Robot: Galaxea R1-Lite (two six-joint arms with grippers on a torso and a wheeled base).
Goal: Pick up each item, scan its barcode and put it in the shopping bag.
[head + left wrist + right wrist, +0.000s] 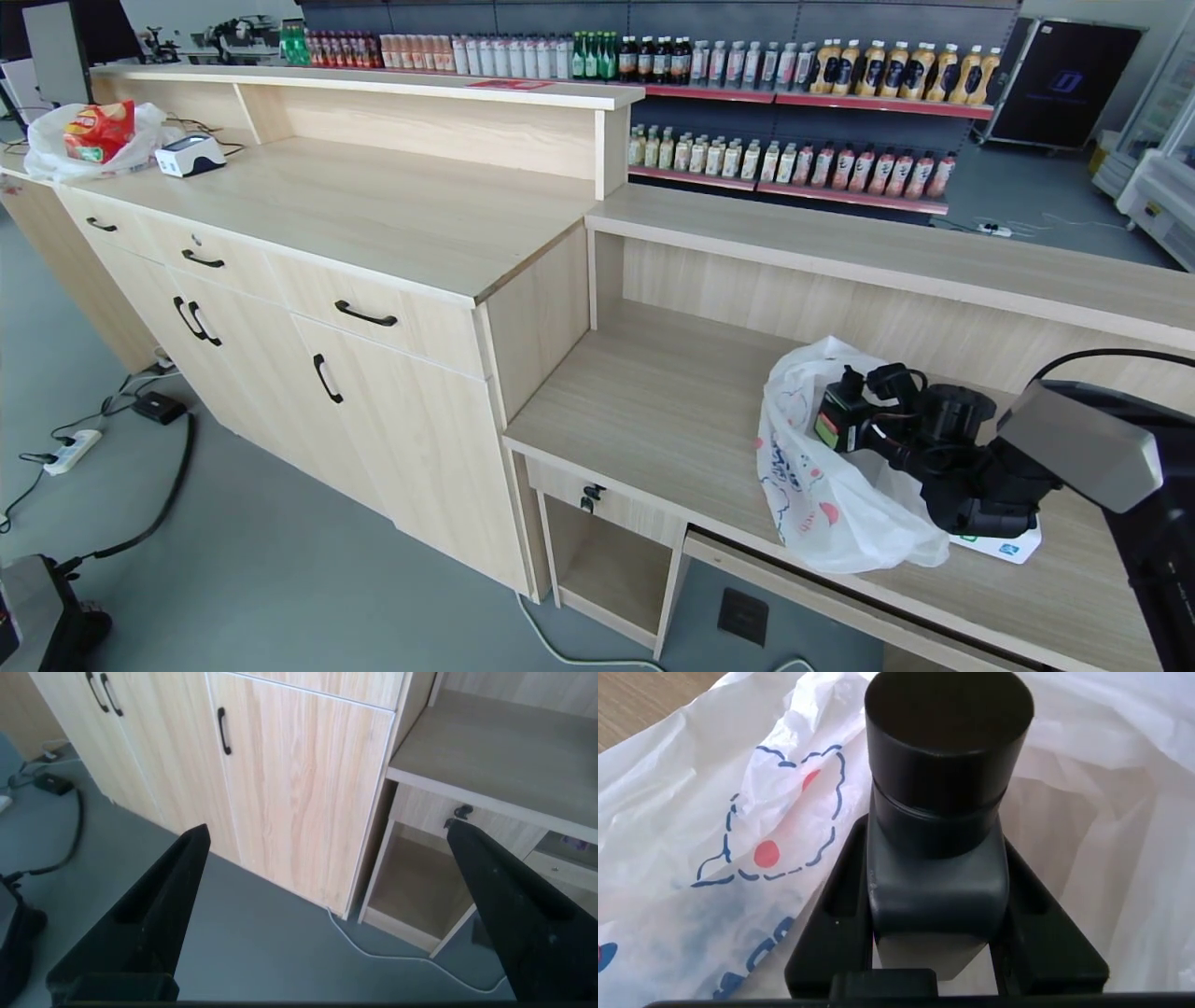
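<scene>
The right end effector [864, 422] holds a dark bottle [830, 425] at the white shopping bag [822, 509] mouth on the counter [653, 401].

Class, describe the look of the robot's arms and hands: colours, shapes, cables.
The right arm ends in a boxy grey casing with a thin black cable arching over it. The right hand is black, with rounded housings. The left hand has two flat matt black fingers tapering to points.

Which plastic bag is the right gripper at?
The printed bag on the lower desk, at the right gripper; the other bag, holding red snacks, sits far left.
</scene>
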